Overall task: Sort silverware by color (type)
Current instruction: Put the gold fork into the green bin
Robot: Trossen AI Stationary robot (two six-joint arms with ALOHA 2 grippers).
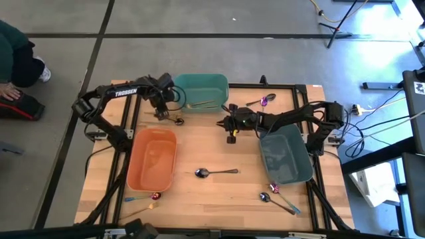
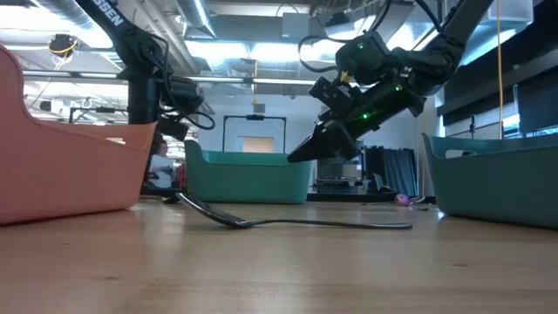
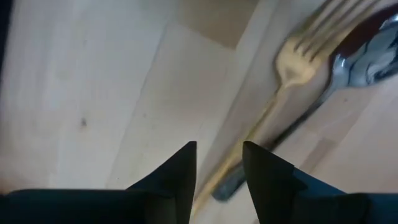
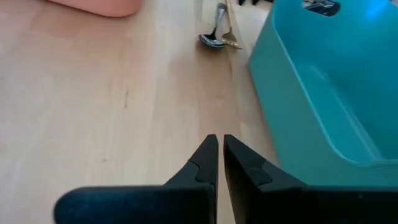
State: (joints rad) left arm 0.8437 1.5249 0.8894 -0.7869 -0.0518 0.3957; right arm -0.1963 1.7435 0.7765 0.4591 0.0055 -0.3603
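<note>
The wooden table (image 1: 206,143) carries three bins (image 1: 152,158) and scattered silverware (image 1: 216,172), perhaps ten pieces.

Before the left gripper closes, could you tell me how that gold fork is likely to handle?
The gold fork looks thin, so probably stiff and light. Lying flat against a dark spoon, it may slide or drag it.

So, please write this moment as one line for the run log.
left gripper: jaws apart over gold fork handle, beside dark spoon | right gripper: shut, empty, above table
</note>
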